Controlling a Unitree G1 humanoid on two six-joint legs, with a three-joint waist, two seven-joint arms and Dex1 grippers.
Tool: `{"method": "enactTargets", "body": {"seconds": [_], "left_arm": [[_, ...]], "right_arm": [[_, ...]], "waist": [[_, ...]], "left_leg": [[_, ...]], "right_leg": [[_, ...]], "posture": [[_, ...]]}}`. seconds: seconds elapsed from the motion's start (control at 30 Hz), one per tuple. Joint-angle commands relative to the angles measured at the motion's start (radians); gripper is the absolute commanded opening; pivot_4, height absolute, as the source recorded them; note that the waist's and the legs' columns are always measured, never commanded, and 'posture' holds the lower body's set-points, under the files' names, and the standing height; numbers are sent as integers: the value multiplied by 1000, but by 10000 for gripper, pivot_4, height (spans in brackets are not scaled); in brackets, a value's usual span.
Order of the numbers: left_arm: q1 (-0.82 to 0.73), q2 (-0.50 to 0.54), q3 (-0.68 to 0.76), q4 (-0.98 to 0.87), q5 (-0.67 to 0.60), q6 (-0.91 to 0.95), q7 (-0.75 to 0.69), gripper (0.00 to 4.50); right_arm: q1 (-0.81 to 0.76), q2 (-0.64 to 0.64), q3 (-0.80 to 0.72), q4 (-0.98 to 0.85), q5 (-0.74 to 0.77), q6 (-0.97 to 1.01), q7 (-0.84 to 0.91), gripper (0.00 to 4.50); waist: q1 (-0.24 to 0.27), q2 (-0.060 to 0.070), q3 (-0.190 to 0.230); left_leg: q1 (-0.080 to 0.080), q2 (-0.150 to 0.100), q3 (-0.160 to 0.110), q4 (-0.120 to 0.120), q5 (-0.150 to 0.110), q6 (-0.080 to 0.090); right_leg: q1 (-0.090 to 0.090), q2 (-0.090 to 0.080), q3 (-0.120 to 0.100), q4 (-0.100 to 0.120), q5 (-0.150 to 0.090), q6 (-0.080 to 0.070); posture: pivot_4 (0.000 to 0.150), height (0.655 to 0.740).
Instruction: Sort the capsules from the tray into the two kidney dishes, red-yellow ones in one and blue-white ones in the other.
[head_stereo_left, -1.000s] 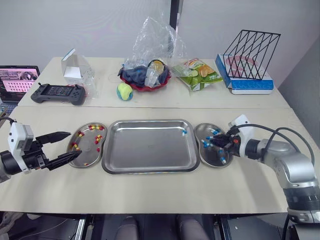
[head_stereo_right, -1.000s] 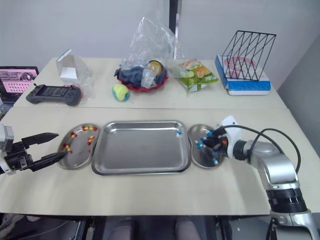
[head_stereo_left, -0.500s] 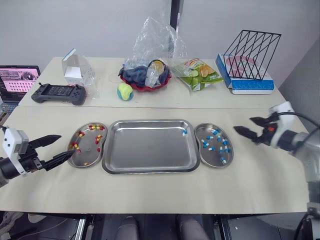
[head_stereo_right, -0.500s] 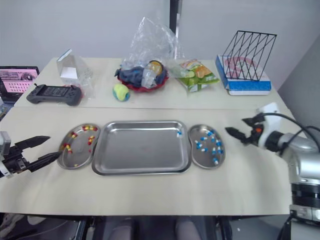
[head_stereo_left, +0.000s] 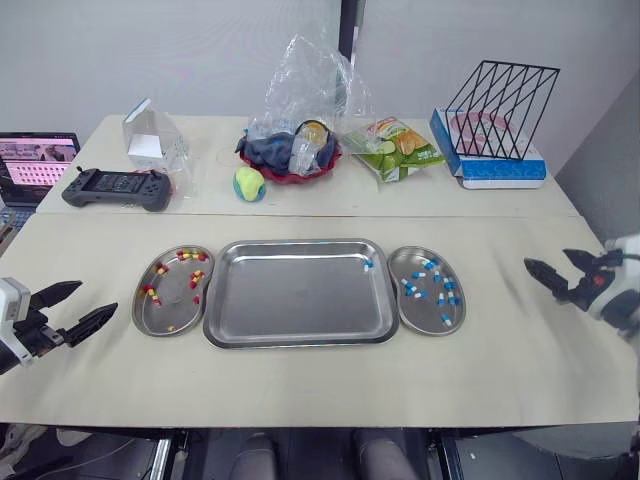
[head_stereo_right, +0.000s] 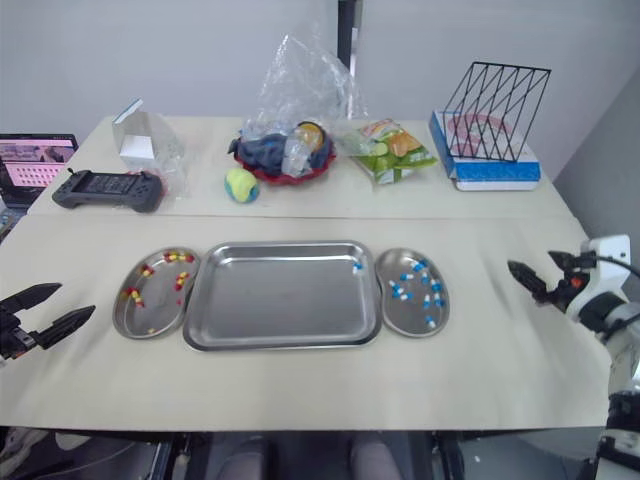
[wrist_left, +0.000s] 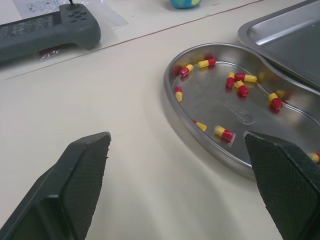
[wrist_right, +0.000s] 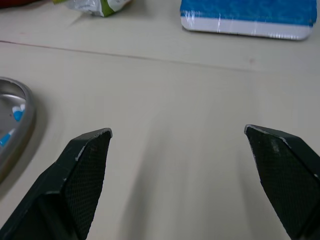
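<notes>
1. Capsules are nearly all out of the tray (head_stereo_left: 300, 300). One blue-white capsule (head_stereo_left: 368, 265) lies in the tray, near its far right corner.
2. Red-yellow capsules (wrist_left: 224, 133) lie in the left kidney dish (head_stereo_left: 175, 305), right beside the tray's left side.
3. Blue-white capsules (head_stereo_left: 432, 265) lie in the right kidney dish (head_stereo_left: 400, 318), right beside the tray's right side.
4. The left gripper (head_stereo_left: 98, 297) is left of the tray, past the left dish. Its fingers are spread wide and hold nothing.
5. The right gripper (head_stereo_left: 546, 258) is well to the right of the tray, past the right dish. Its fingers are spread wide and hold nothing.
6. Behind the tray sit a tennis ball (head_stereo_left: 249, 183), a game console (head_stereo_left: 117, 187) and a blue box (head_stereo_left: 495, 165) under a wire rack (head_stereo_left: 503, 95). The writing on them is too small to read.
</notes>
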Motion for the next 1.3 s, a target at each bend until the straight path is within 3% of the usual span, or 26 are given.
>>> {"method": "enactTargets", "body": {"seconds": [0.03,0.8,1.1,1.2,1.3], "left_arm": [[-8,16,25,11,1,-25,9,45000],[-14,23,27,12,-7,-30,-1,45000],[-29,23,22,-8,-16,-21,-14,45000],[-39,19,18,-18,-21,-16,-16,45000],[-13,0,12,-63,-33,4,-29,45000]], "right_arm": [[13,-11,-28,4,5,-62,5,44896],[-5,-13,-6,-81,35,-24,8,44896],[-11,-13,28,-249,58,72,15,44896],[-40,5,75,-356,80,156,-12,44896],[-76,28,221,-519,35,247,-53,44896]], "waist": [[-1,1,0],[-6,1,0],[-5,1,0],[-5,2,0],[-9,2,0]], "left_leg": [[0,0,0,0,0,0],[2,0,0,-1,0,0],[2,0,0,-1,0,0],[2,0,0,-1,0,0],[3,0,0,-1,0,0]], "right_leg": [[0,0,0,0,0,0],[1,0,0,1,0,0],[1,0,1,1,0,0],[1,0,1,2,0,0],[0,0,1,3,0,0]], "posture": [[1500,7174],[1500,7174],[1500,7174],[1500,7174],[1500,7174]]}}
